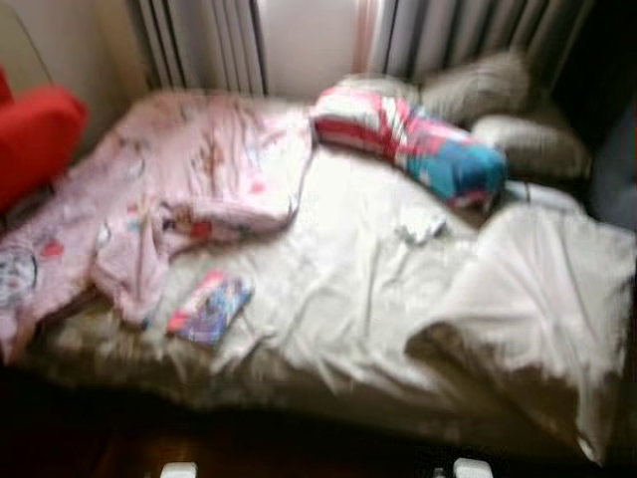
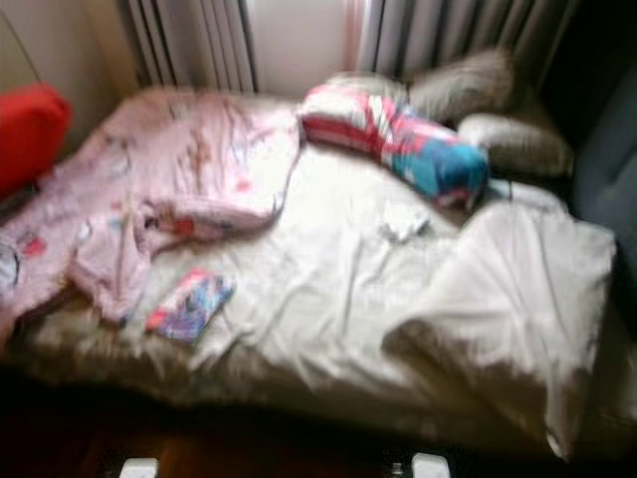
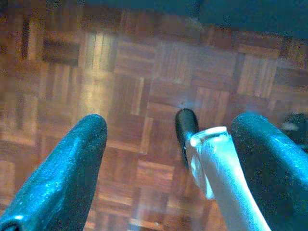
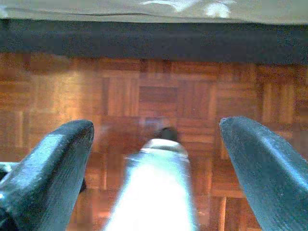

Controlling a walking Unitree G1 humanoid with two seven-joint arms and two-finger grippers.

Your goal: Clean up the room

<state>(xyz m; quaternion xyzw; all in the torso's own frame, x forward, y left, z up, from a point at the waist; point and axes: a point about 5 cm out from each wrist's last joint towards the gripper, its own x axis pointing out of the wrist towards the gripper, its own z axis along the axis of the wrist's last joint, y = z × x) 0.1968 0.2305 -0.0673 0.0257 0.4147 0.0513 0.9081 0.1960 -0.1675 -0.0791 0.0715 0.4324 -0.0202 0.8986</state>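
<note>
Approach stage; nothing grasped. Both arms hang idle over the parquet floor (image 3: 144, 72): left gripper (image 3: 173, 159) and right gripper (image 4: 156, 159) each with fingers spread apart, empty. On the bed (image 1: 328, 329), a pink blanket (image 1: 189, 169) lies crumpled at 10 o'clock, a patterned book (image 1: 209, 307) at 7, a striped pillow (image 1: 413, 144) at 1. Judged next: close on the bed edge, then raise an arm toward the book.
</note>
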